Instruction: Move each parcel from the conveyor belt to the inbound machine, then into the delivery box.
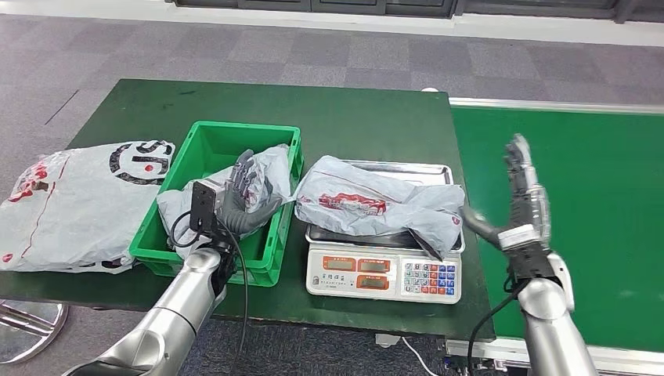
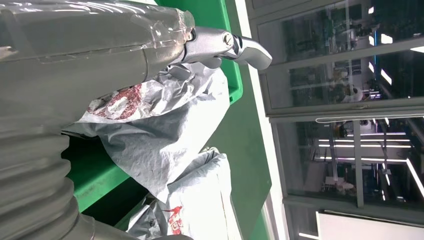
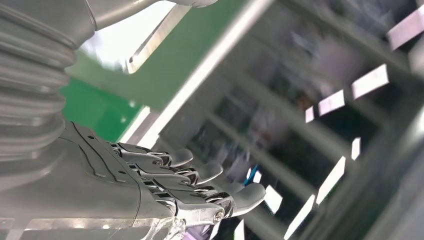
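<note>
Nearest, at five o'clock, the right robot hand (image 1: pixel 523 205) is raised, fingers spread, empty. At seven o'clock, a grey parcel (image 1: pixel 262 184) is touched by the left robot hand (image 1: pixel 244 192) inside the green box (image 1: pixel 205 141). Beyond, another parcel (image 1: pixel 376 204) rests on the scale (image 1: pixel 384 274).

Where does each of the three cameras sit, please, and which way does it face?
Head view: high on the body, looking down at the table, crate, scale and belt; both arms show.
Left wrist view: behind the left hand, facing the grey parcel in the crate.
Right wrist view: behind the raised, open right hand, facing a blurred background past the belt.
Head and left wrist views share the crate's parcel.
</note>
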{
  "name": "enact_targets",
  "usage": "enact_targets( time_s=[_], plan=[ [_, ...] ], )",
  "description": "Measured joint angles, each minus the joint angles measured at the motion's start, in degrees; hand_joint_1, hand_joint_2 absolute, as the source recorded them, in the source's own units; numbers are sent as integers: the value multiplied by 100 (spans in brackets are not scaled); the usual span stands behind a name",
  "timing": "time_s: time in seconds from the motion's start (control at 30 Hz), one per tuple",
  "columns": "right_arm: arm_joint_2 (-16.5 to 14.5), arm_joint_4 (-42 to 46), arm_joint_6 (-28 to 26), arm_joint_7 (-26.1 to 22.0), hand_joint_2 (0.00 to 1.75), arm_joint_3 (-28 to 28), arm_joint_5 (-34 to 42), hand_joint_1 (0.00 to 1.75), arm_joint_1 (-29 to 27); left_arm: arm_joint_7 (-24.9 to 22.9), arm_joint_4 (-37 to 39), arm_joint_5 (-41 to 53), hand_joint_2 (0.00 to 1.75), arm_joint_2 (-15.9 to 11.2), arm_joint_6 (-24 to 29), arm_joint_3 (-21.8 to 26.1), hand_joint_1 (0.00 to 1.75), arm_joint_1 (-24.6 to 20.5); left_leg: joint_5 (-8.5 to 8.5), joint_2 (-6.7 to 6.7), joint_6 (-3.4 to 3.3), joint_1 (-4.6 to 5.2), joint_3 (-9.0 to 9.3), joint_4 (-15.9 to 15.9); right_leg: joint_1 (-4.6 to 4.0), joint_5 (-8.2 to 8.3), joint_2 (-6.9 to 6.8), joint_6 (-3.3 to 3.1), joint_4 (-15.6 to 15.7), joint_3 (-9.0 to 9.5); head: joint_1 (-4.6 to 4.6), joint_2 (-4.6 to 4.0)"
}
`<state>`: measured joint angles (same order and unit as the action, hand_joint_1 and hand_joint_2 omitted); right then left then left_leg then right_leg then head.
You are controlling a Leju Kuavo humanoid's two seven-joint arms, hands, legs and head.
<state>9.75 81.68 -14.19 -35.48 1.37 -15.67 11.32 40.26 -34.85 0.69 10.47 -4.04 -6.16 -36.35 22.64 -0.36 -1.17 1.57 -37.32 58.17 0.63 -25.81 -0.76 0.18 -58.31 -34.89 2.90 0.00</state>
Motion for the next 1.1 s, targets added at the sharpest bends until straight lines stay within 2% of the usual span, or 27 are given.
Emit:
enact_targets(
  time_s=[0.1, 0.23, 0.4, 0.5, 0.63, 0.83, 1.1],
  plan=[
    [-122, -130, -415, -71, 175, 586, 179, 0, 40, 1, -29, -31, 175, 3, 11, 0, 0, 18, 0, 1, 0, 1, 0, 0, 0, 1, 1, 1, 0, 1, 0, 0],
    [-261, -591, -1027, -189, 175, 1078, 246, 0, 181, 1, -40, -75, 175, 29, 19, 0, 0, 24, -3, 1, -2, 0, 0, 0, 0, 3, 1, 3, 0, 1, -1, 0],
    [-371, -1386, -686, -124, 175, 1289, 823, 0, 399, 1, -74, -87, 175, 53, 99, -1, 0, 44, -3, 3, -1, -1, 0, 0, -2, 4, 2, 2, 0, 1, 0, 0],
    [-435, -2166, -635, -325, 175, 1288, 741, 0, 608, 2, -292, -102, 175, 52, 183, -2, 0, 172, -3, 8, 1, -3, -2, 0, -4, 6, 7, 0, 0, -3, 1, 0],
    [-550, -2809, -930, -450, 175, 1146, 446, 0, 737, 5, -753, -159, 175, 52, 330, -2, 0, 401, -5, 2, 2, -4, -16, 0, -5, 6, 3, 1, -1, -14, 0, 0],
    [-635, -2959, -1807, -467, 175, 548, 472, 0, 859, 9, -1977, 120, 175, 67, 1186, -100, 0, 679, -4, 3, 3, -5, -35, 0, -6, 4, 6, 0, -1, -36, -1, 0],
    [-646, -2999, -1880, -467, 175, 125, 489, 0, 901, 7, -2784, 187, 175, 69, 1340, -283, 0, 799, -2, 2, 1, -4, -43, 1, -5, 3, 4, 1, -1, -42, 0, 0]
  ],
)
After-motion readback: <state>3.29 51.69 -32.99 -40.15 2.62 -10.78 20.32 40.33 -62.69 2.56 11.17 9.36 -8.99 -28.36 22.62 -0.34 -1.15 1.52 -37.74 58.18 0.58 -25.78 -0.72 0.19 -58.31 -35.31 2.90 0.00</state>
